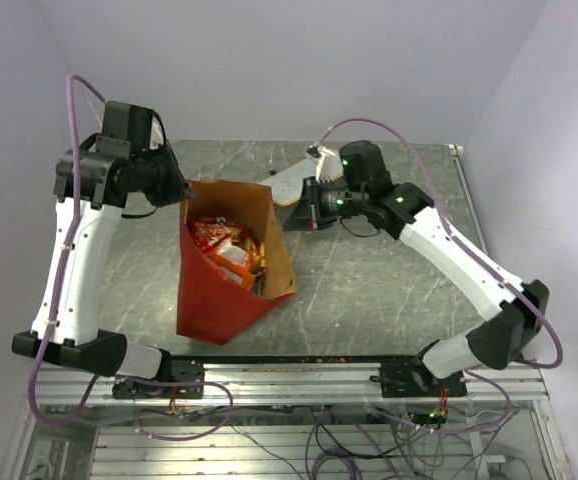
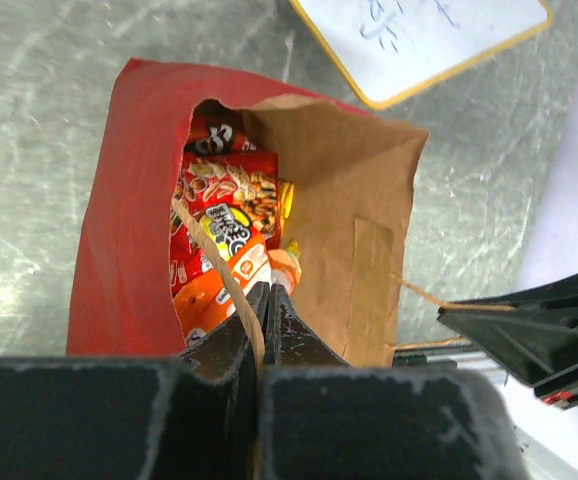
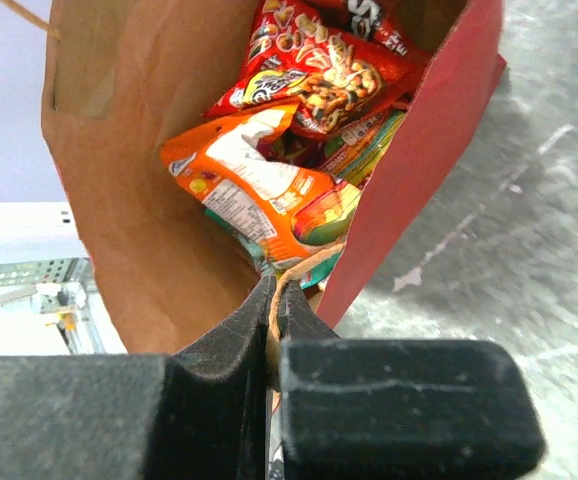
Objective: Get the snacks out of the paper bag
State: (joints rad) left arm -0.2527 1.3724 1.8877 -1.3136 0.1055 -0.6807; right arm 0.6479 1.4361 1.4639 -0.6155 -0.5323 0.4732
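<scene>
**Both strings pinched, bag mouth held wide, snacks all inside**

Table [image 1: 389, 280]: grey, marbled. The bag [image 1: 219, 305] sits on it betw. my two arms, red outside, kraft inside, mouth open upward.

L gripper [image 1: 182, 192] is at the mouth's far-left corner. R gripper [image 1: 301, 214] is just off the right rim. The bag body sits below and betw. both sets of jaws. The board [image 1: 291, 178] lies flat behind the R jaws, apart from the bag; I'm ignoring it.

Snacks [image 3: 269, 190]: piled in the bag, below and ahead of both jaws. Red packs are on top and an orange one is nearest the R jaws. None on the table yet.

L jaws are clenched on the L string [image 2: 212, 258], which runs from the inner wall into the nip. R jaws are clenched on the R string [image 3: 272, 325] likewise. Neither holds a pack.

My read: the step is spreading and steadying the mouth, so the task has barely begun.

To do it well:
- Pull the strings apart evenly and w/ light tension. They're thin, so I reckon a jerk could tear the paper or slip the nip.
- Both grippers are busy, so I'd free one and leave the other pinching.
- Then go down for the top red pack first, clear of the wall.
</scene>
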